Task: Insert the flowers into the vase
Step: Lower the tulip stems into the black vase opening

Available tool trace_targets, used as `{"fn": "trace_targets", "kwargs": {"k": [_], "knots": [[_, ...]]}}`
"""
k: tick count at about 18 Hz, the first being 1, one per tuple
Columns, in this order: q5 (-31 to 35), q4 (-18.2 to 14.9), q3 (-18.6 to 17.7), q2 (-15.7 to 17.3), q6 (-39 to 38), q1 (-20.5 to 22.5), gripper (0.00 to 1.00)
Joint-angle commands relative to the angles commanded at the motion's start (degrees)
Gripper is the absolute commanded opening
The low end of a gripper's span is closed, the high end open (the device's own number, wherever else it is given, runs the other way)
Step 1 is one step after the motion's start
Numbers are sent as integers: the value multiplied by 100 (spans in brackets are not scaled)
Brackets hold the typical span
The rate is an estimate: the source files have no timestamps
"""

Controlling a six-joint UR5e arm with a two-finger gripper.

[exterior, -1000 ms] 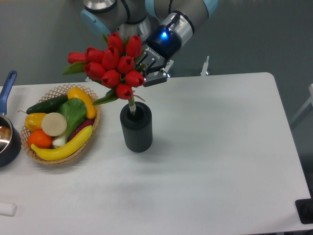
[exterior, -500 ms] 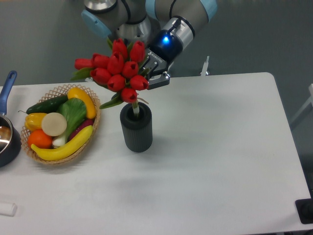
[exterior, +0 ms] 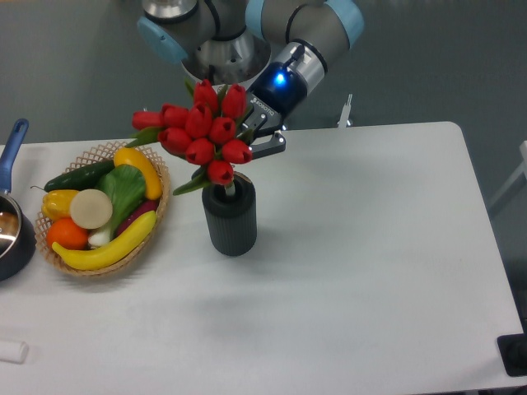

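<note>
The gripper (exterior: pixel 257 136) reaches down from the arm (exterior: pixel 309 37) at the rear of the table, its wrist lit by a blue ring, and its dark fingers (exterior: pixel 268 148) sit at the right-hand side of the flowers (exterior: pixel 202 136); the red buds and leaves cover the fingertips, but the jaws are clamped on the stems. The flowers form a tight cluster of red tulip buds with green leaves, tilted slightly to the left, the lowest bud lying just above the mouth of the vase (exterior: pixel 230 218). A short length of pale stem shows between that bud and the rim and passes down into the opening. The vase is dark grey, ribbed and cylindrical, and stands upright on the white table (exterior: pixel 370 271), left of the table's centre. Just beside the vase, to its left, lies a woven basket (exterior: pixel 156 210) holding a banana, an orange, a cucumber, yellow peppers and other produce. At the far left edge a dark pot with a blue handle (exterior: pixel 12 144) is partly cut off by the frame, and a small white object (exterior: pixel 12 351) rests near the front left corner.
</note>
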Motion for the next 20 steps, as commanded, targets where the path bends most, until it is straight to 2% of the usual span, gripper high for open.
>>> {"fn": "trace_targets", "kwargs": {"k": [3,20], "knots": [[0,0,-9,-158,53,0,19],[53,0,-316,-370,343,17,19]]}}
